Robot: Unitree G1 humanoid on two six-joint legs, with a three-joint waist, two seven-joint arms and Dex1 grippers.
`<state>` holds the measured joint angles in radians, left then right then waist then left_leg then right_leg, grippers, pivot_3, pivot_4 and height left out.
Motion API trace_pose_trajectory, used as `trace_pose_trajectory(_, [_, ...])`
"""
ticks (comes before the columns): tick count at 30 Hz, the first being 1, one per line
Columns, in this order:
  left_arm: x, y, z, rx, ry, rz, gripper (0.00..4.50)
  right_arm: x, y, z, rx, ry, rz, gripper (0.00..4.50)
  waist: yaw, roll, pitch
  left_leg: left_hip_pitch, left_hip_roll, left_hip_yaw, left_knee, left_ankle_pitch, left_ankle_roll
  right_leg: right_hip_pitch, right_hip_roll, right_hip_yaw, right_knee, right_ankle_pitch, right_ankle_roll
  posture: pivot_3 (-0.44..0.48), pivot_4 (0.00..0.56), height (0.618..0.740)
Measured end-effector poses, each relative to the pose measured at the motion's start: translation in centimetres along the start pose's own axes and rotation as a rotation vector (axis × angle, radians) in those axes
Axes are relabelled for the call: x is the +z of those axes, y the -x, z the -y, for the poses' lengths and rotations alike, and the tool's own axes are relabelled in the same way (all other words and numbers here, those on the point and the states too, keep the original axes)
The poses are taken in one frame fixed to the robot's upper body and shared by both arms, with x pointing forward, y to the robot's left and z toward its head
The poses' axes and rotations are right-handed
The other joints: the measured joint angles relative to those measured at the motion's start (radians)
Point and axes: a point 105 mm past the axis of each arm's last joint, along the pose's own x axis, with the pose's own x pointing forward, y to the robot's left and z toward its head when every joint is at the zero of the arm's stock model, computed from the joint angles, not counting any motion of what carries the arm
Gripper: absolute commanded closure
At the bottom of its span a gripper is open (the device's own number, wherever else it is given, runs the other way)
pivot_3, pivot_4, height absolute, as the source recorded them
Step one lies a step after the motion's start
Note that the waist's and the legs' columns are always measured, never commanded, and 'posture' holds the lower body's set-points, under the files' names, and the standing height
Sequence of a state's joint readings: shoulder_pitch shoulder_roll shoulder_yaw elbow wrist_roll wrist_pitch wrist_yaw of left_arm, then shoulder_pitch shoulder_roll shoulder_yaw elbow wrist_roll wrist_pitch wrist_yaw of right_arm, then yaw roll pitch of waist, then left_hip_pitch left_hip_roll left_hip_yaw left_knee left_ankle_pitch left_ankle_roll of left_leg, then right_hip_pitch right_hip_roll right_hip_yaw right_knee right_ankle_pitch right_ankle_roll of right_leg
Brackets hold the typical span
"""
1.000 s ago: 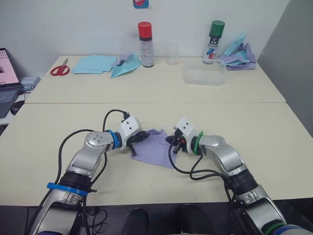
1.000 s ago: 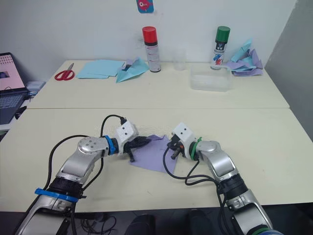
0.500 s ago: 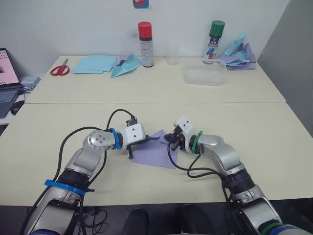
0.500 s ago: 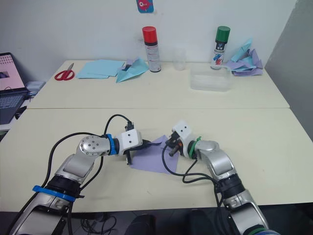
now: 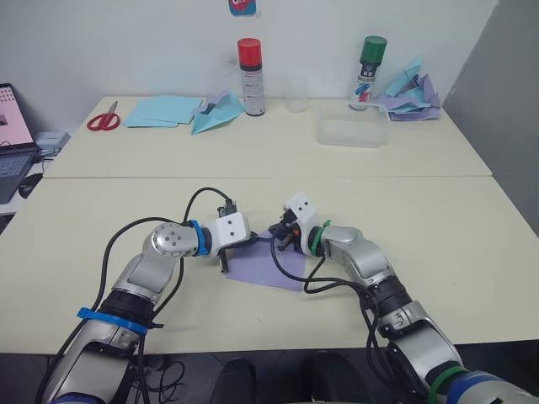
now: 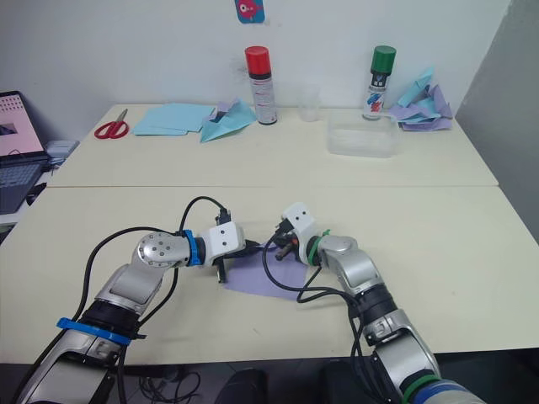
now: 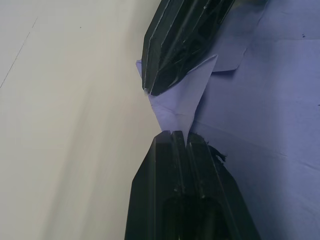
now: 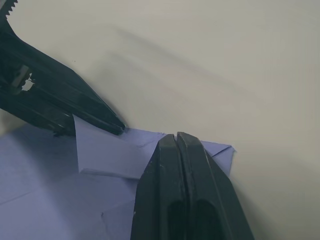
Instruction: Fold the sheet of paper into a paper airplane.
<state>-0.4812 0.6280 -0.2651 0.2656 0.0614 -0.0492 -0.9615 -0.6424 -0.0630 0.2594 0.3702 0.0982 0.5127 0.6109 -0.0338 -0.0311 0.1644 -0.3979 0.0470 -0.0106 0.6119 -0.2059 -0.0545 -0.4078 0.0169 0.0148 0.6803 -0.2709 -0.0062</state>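
Flat on bare near table (image 5: 101,210), sheet of paper (image 5: 268,265); far corner apparently pinned under closed left end effector (image 5: 255,239) and closed right end effector (image 5: 275,236), since shifted leftward.

1. Your left gripper (image 5: 253,241) and right gripper (image 5: 275,238) meet tip to tip on the far corner of the sheet of paper (image 5: 268,266).
2. The sheet spreads nearward beneath both.

Looks like a lab or office workroom: two plain cream tables (image 5: 421,160) against a white wall, laptop (image 5: 10,143) far left, scissors (image 5: 103,119), spray cans (image 5: 250,76) far behind.
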Motion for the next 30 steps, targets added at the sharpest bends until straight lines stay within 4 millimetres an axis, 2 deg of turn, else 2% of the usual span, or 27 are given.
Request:
trace_pose_trajectory(3, [0.1, 0.3, 0.4, -0.009, 0.058, 0.037, 3.73, 0.0, 0.0, 0.0, 0.001, 0.005, 0.002, 4.50, -0.001, 0.000, 0.000, -0.001, 0.000, 0.000, 0.000, 0.000, 0.000, 0.000, 0.000, 0.000, 0.000, 0.000, 0.000, 0.000, 0.150, 0.740])
trace_pose_trajectory(7, [0.5, 1.3, 0.9, -0.060, 0.076, 0.066, 2.51, -0.1, 0.0, 0.0, -0.002, 0.013, 0.001, 4.50, 0.000, 0.000, 0.000, -0.001, 0.000, 0.000, 0.000, 0.000, 0.000, 0.000, 0.000, 0.000, 0.000, 0.000, 0.000, 0.000, 0.150, 0.740])
trace_pose_trajectory(10, [0.8, 3.4, -0.3, -0.036, 0.170, 0.088, 1.54, -0.1, 0.0, -0.1, -0.001, 0.014, 0.001, 4.50, 0.000, 0.000, 0.000, 0.000, 0.000, -0.001, 0.000, 0.000, 0.000, 0.000, 0.000, -0.001, 0.000, 0.000, 0.000, 0.000, 0.150, 0.740])
trace_pose_trajectory(14, [1.2, 6.6, -3.6, 0.105, 0.397, 0.188, 0.36, -0.3, 0.2, -0.1, 0.007, 0.018, -0.003, 4.50, -0.001, 0.000, 0.000, -0.001, 0.000, -0.001, 0.000, 0.000, 0.000, 0.000, 0.000, -0.001, -0.001, 0.000, 0.000, 0.000, 0.150, 0.740])
trace_pose_trajectory(16, [1.4, 7.1, -4.5, 0.157, 0.485, 0.241, 0.45, -0.3, 0.3, -0.2, 0.014, 0.019, -0.007, 4.50, 0.000, 0.000, 0.000, -0.001, -0.001, 0.000, 0.000, 0.000, 0.000, 0.000, -0.001, 0.000, -0.001, 0.000, 0.000, 0.000, 0.150, 0.740])
trace_pose_trajectory(18, [1.5, 6.1, -4.4, 0.179, 0.577, 0.288, 0.86, -0.3, 0.3, -0.3, 0.018, 0.021, -0.007, 4.50, 0.002, 0.000, 0.000, -0.001, -0.001, 0.000, 0.000, 0.000, 0.000, 0.001, -0.001, 0.000, -0.001, 0.000, 0.000, 0.000, 0.150, 0.740])
trace_pose_trajectory(21, [1.5, 3.8, -3.5, 0.200, 0.675, 0.319, 1.74, -0.3, 0.3, -0.5, 0.023, 0.022, -0.008, 4.50, 0.002, -0.001, 0.000, -0.001, -0.001, -0.001, 0.000, 0.000, 0.000, 0.001, -0.001, 0.000, -0.001, 0.000, 0.000, 0.000, 0.150, 0.740])
trace_pose_trajectory(25, [1.5, 1.3, -2.0, 0.217, 0.702, 0.296, 3.05, -0.4, 0.2, -0.8, 0.034, 0.028, -0.010, 4.50, 0.000, -0.001, 0.000, 0.000, 0.001, -0.001, 0.000, 0.000, 0.000, 0.000, -0.001, 0.000, -0.001, 0.000, 0.000, 0.000, 0.150, 0.740])
trace_pose_trajectory(29, [-0.4, -0.5, 0.4, 0.225, 0.717, 0.194, 4.30, -0.5, 0.3, -0.9, 0.035, 0.032, -0.010, 4.50, 0.000, -0.001, 0.000, 0.000, 0.001, -0.001, 0.000, 0.000, 0.000, 0.000, -0.001, 0.000, -0.001, 0.000, 0.000, 0.000, 0.150, 0.740])
trace_pose_trajectory(30, [-0.7, -0.7, 0.8, 0.233, 0.719, 0.186, 4.41, -0.5, 0.3, -0.9, 0.035, 0.033, -0.011, 4.50, 0.000, -0.001, 0.000, 0.000, 0.001, -0.001, 0.000, 0.000, 0.000, 0.001, -0.001, 0.000, -0.001, 0.000, 0.000, 0.000, 0.150, 0.740])
